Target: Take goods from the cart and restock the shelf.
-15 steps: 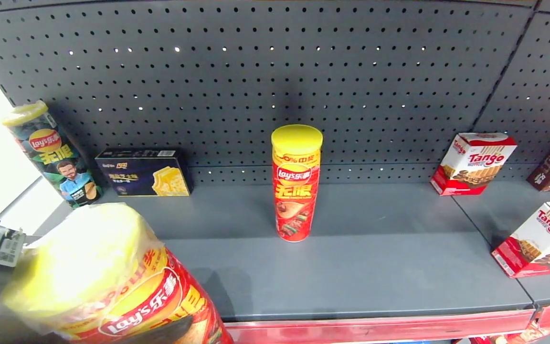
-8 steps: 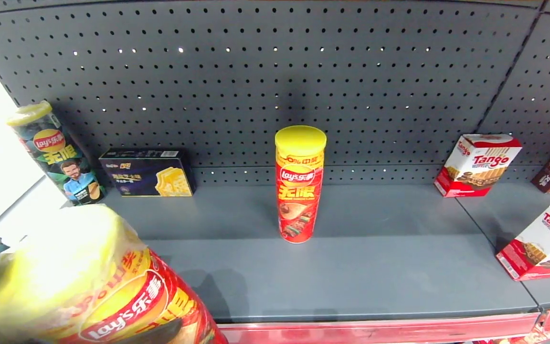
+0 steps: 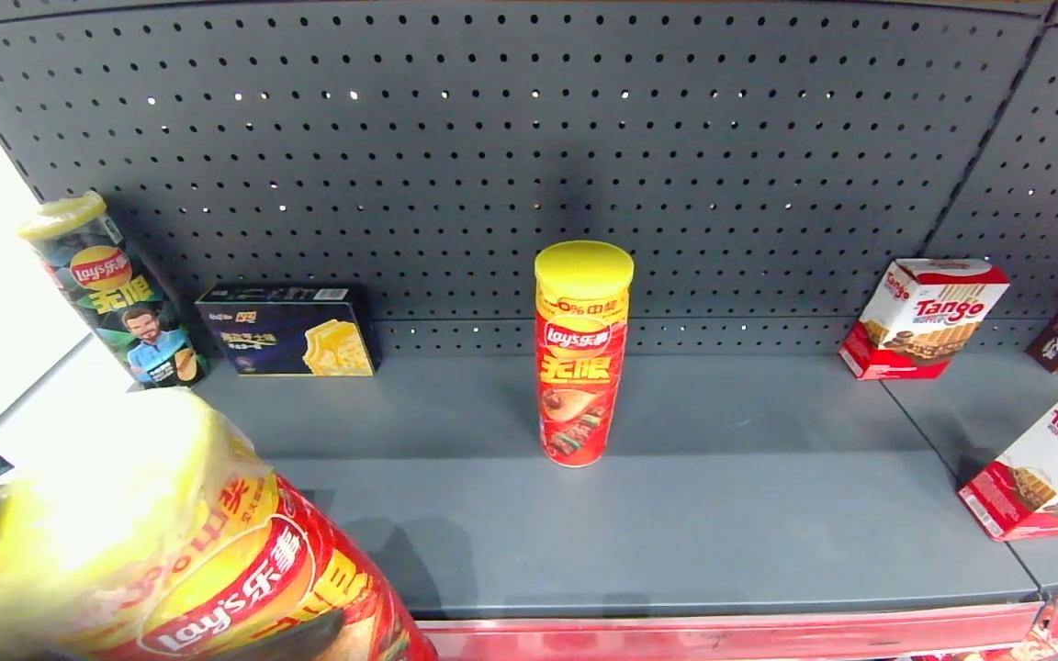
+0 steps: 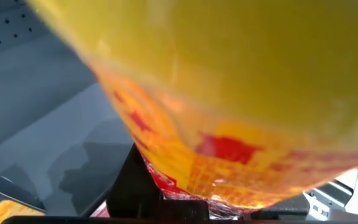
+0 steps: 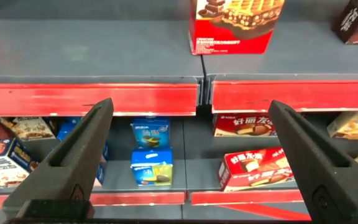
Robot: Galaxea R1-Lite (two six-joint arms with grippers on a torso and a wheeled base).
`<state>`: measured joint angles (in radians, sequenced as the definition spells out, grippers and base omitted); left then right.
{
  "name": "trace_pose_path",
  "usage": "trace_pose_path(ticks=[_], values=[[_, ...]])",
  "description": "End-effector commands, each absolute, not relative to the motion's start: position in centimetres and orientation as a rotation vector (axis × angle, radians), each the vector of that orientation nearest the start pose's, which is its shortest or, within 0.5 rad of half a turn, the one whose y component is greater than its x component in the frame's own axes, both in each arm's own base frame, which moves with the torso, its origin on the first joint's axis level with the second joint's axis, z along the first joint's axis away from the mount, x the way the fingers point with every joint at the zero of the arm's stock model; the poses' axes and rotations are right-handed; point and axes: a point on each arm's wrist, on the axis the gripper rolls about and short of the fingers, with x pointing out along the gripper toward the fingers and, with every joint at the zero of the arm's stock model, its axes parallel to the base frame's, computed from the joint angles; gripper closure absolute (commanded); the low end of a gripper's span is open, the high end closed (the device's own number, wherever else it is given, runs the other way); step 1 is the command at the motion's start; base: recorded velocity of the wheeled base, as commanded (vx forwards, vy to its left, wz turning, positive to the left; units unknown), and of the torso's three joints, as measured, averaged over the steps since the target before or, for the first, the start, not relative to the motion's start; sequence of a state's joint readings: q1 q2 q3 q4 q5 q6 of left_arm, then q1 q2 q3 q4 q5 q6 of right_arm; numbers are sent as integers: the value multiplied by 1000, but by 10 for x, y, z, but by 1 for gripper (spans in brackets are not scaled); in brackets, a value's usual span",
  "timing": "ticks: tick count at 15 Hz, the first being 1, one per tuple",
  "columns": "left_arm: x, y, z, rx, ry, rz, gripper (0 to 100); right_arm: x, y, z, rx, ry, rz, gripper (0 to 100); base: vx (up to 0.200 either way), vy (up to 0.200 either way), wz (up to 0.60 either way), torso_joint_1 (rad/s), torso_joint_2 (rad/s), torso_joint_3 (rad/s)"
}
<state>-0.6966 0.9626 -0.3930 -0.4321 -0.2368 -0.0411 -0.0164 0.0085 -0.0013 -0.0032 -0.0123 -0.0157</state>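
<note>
The left gripper [image 4: 229, 193] is clamped on the tilted chip can [image 3: 180, 542], at eight o'clock from the standing red can [image 3: 582, 353]. It should be righted first, then set on the shelf [image 3: 722, 514] at that can's nine o'clock. The right gripper [image 5: 191, 155] stands spread, empty.

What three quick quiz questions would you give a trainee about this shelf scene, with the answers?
1. True or false: the right gripper is open and holds nothing.
2. Multiple choice: the upright red chip can on the shelf has a lid that is A) yellow, B) blue, C) black.
3. Fill in: the near chip can, off the shelf, is on the robot's ___ side.
Key: 1 true; 2 A; 3 left.
</note>
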Motion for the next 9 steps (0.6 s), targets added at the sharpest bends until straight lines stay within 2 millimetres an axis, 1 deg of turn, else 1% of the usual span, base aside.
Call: trace_pose_path(ticks=[1,2,4,5,6,7,8,9], values=[[87,-80,203,-8,155,-927,100,-20,0,143,12,-38,-11,0,0,0,0,0,0,0],[88,-80,203,-6,157,-923,100,-10,0,158,37,7,27,0,0,0,0,0,0,0],[89,-79,204,-10,151,-914,100,-10,1,164,-9,-4,97,0,0,0,0,0,0,0],[90,-77,205,-9,147,-901,100,-11,1,174,-23,-27,118,0,0,0,0,0,0,0],[90,-77,207,-10,138,-898,100,-7,1,186,-23,-23,126,0,0,0,0,0,0,0],[90,-78,208,-10,137,-898,100,-2,1,189,-25,-8,135,0,0,0,0,0,0,0],[91,-78,208,-10,137,-897,100,4,3,193,-24,13,184,0,0,0,0,0,0,0],[91,-78,208,-10,137,-897,100,5,3,195,-26,17,201,0,0,0,0,0,0,0]])
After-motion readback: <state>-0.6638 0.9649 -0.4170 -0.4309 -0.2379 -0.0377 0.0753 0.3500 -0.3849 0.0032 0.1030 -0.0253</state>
